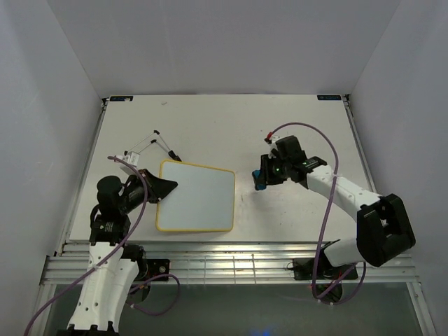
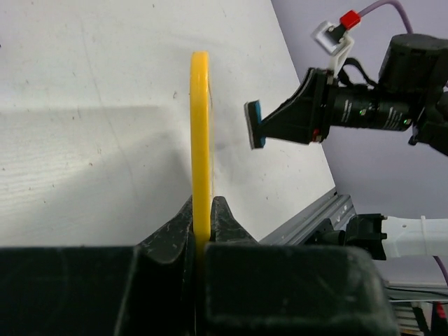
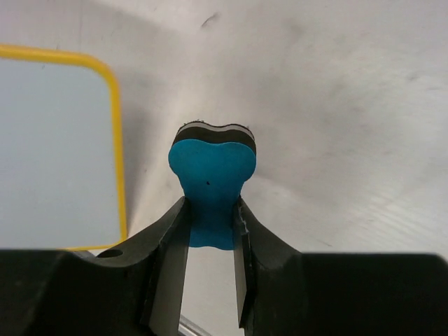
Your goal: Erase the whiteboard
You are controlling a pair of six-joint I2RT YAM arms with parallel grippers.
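The whiteboard (image 1: 197, 196), white with a thin yellow rim, is held up off the table, tilted, left of the table's middle; its face shows no writing. My left gripper (image 1: 168, 186) is shut on its left edge; in the left wrist view the yellow rim (image 2: 201, 140) stands edge-on between the jaws (image 2: 202, 210). My right gripper (image 1: 260, 178) is shut on the blue eraser (image 1: 259, 179), held just right of the board, apart from it. In the right wrist view the eraser (image 3: 212, 175) is squeezed between the jaws (image 3: 212, 231), with the board's corner (image 3: 56, 147) at left. The eraser also shows in the left wrist view (image 2: 253, 124).
A thin black wire stand lies behind the left gripper. The table's metal front rail (image 1: 231, 262) runs along the near edge. White walls enclose the table on three sides.
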